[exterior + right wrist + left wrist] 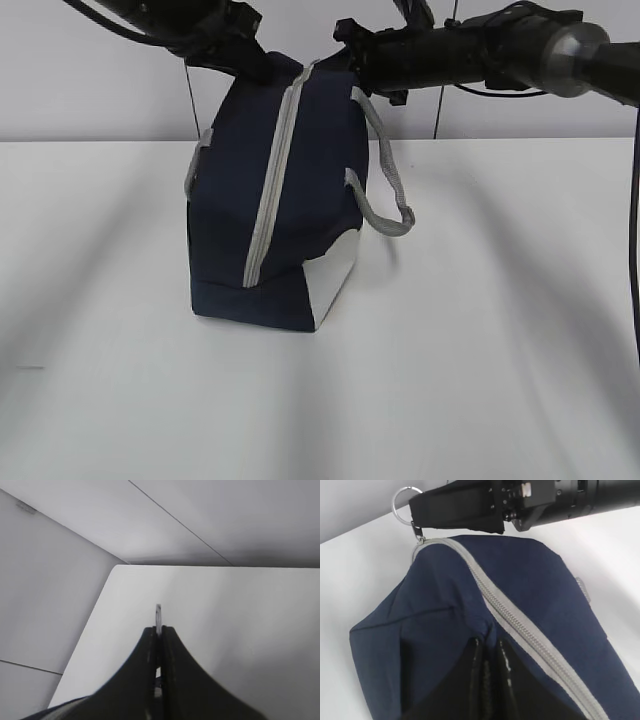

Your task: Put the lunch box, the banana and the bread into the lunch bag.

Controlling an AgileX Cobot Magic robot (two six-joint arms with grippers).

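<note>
The navy lunch bag (300, 200) stands on the white table with its grey zipper (268, 190) closed along the whole length that shows. My left gripper (490, 647) is shut on a fold of the bag's fabric (445, 630) beside the zipper, near the top (250, 62). My right gripper (159, 630) is shut on the ring pull (158, 612) at the bag's top end (345, 40). The left wrist view shows the ring (402, 502) sticking out of those black fingers (455, 507). The lunch box, the banana and the bread are out of view.
A grey strap handle (392, 195) hangs off the bag's right side, another (198, 155) on the left. The white table (500, 350) stretches around the bag; a pale wall (80, 70) stands behind.
</note>
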